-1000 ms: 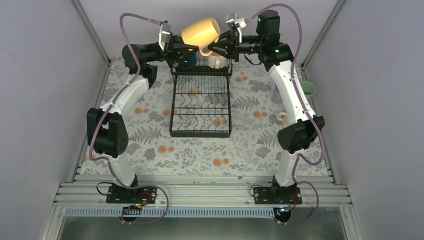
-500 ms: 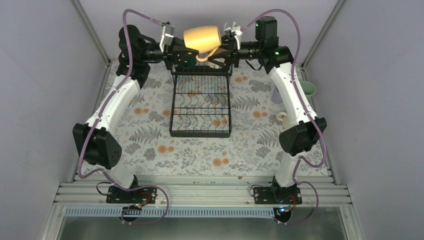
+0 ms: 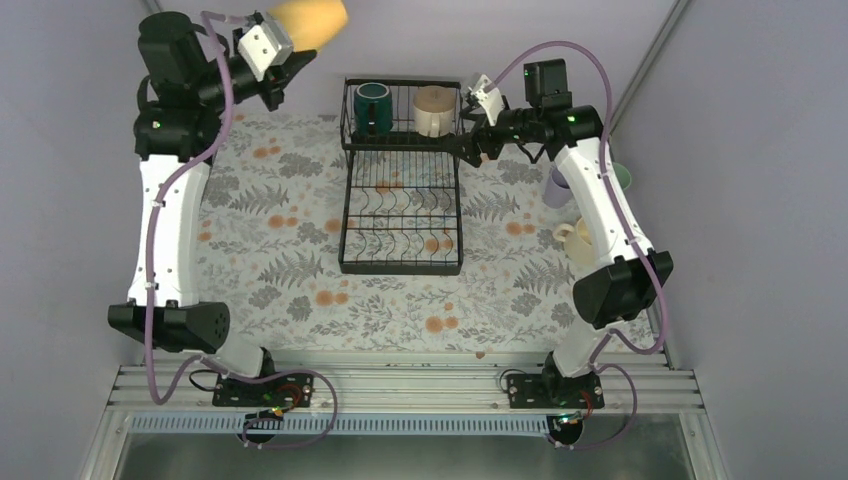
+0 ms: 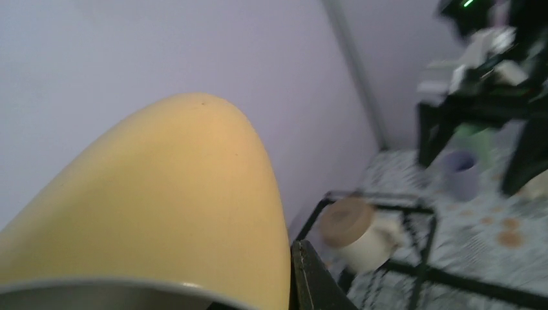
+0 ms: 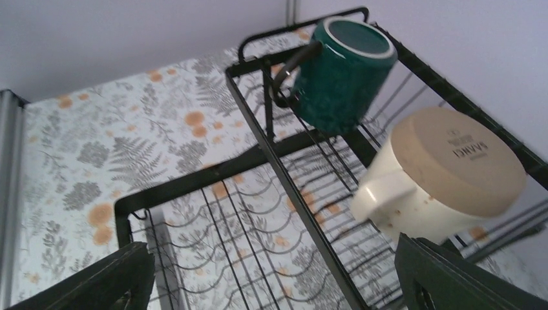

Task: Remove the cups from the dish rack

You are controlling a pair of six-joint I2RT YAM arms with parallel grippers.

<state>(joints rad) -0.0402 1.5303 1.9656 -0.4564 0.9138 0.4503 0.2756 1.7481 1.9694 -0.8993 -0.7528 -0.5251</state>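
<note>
My left gripper (image 3: 283, 60) is raised at the far left corner, shut on a yellow cup (image 3: 306, 20). In the left wrist view the yellow cup (image 4: 161, 206) fills the left, with one dark finger (image 4: 311, 279) against its side. The black wire dish rack (image 3: 400, 262) stands mid-table. Its raised basket holds a dark green cup (image 3: 372, 104) and a tan-beige cup (image 3: 433, 108), both upside down. My right gripper (image 3: 463, 138) is open at the basket's right edge. In the right wrist view the right gripper (image 5: 274, 284) spans the rack wires, with the tan-beige cup (image 5: 439, 174) and dark green cup (image 5: 342, 71) beyond.
On the floral mat to the right of the rack stand a lavender cup (image 3: 556, 187), a mint green cup (image 3: 621, 177) and a cream cup (image 3: 577, 240). Grey walls close in at the back and on both sides.
The right gripper opened, let go of the yellow cup and drew back right. The left arm swung the cup from above the rack up to the far left corner.
</note>
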